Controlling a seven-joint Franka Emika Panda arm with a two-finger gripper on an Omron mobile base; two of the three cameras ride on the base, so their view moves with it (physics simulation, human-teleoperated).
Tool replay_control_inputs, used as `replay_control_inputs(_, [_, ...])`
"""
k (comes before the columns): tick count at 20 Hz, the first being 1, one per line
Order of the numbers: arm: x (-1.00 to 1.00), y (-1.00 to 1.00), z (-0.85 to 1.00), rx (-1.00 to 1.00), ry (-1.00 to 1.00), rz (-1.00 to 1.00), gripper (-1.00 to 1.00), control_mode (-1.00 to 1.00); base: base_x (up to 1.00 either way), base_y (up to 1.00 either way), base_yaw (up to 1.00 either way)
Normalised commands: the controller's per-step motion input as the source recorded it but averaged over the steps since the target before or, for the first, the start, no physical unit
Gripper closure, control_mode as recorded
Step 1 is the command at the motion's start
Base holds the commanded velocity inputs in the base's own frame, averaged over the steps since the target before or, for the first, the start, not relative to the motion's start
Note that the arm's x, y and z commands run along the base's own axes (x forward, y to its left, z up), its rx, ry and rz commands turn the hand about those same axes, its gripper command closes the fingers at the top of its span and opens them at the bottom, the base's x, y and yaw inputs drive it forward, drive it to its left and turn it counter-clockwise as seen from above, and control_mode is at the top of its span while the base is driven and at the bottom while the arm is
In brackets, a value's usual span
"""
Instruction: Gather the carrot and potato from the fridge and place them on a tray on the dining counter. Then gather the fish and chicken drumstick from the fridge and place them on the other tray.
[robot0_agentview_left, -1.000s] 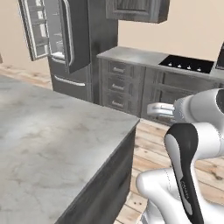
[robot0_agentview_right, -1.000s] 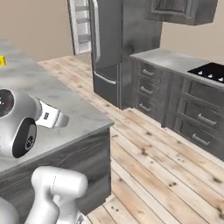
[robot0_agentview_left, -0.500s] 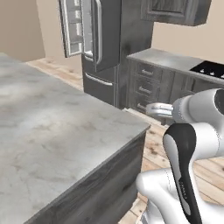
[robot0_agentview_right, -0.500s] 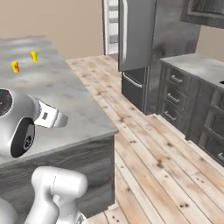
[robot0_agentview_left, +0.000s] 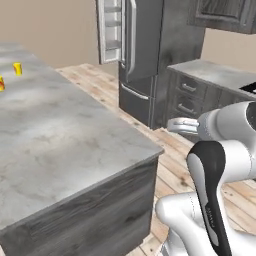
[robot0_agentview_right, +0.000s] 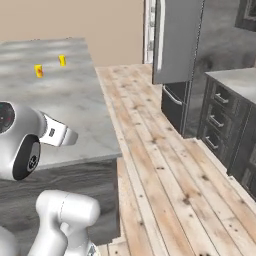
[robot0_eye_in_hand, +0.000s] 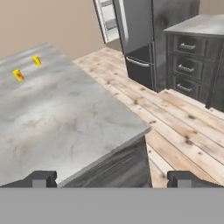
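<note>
In your left base view, the grey tabletop (robot0_agentview_left: 60, 135) fills the left half of the frame, with two small yellow-orange items (robot0_agentview_left: 18, 68) at its far upper left edge, too small to identify. The fridge (robot0_agentview_left: 150, 55) stands at top centre, one door swung open so the white shelves show; you can't make out any carrot, potato, fish or drumstick inside. The arm bulks up at lower right.

Over to your right base view: the tabletop (robot0_agentview_right: 55, 95) runs across the upper left, the two small yellow items (robot0_agentview_right: 39, 70) sitting near its far end. The fridge (robot0_agentview_right: 175, 45) is at upper right, grey drawers (robot0_agentview_right: 220, 120) beside it, plank floor (robot0_agentview_right: 165, 190) between.

Your hand view now: the gripper (robot0_eye_in_hand: 111, 179) has its fingertips (robot0_eye_in_hand: 41, 178) spread wide at the bottom corners, nothing between them. The tabletop (robot0_eye_in_hand: 57, 118) corner sits below centre, the fridge (robot0_eye_in_hand: 135, 30) at top, its door ajar.
</note>
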Motion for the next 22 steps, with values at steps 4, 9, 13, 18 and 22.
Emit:
replay_control_inputs(4, [0.0,0.0,0.0,0.0,0.0,0.0,-1.0,1.0,0.0,-0.77,0.38])
replay_control_inputs(9, [0.0,0.0,0.0,0.0,0.0,0.0,-1.0,1.0,0.0,-0.82,0.35])
replay_control_inputs(13, [0.0,0.0,0.0,0.0,0.0,0.0,-1.0,1.0,0.11,-0.84,0.32])
replay_control_inputs(18, [0.0,0.0,0.0,0.0,0.0,0.0,-1.0,1.0,0.22,-0.86,0.29])
replay_control_inputs(22, [0.0,0.0,0.0,0.0,0.0,0.0,-1.0,1.0,0.4,-0.81,0.28])
